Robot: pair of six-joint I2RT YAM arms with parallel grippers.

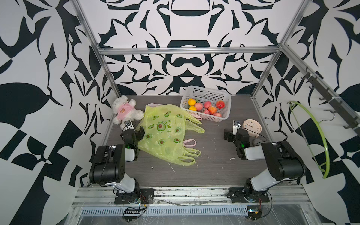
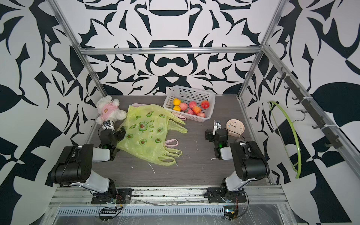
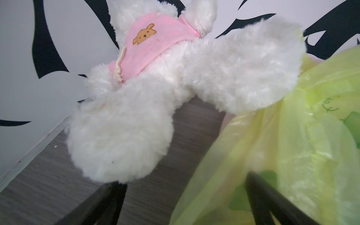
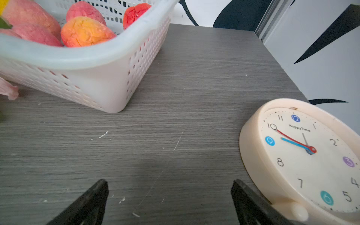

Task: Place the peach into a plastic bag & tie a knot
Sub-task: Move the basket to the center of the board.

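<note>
The left gripper (image 3: 184, 180) sits low over the table (image 4: 175, 116), jaws wide and empty. One finger is at the edge of the green plastic bag (image 1: 165, 134), and the gripper faces a toy bear (image 3: 136, 116). The right gripper (image 4: 169, 183), also wide and empty, sits low beside a clock (image 4: 311, 155) marked "HappyTime". The peaches (image 1: 212, 110) lie in the white basket (image 1: 206, 91), ahead of the right gripper and near the bag.
</note>
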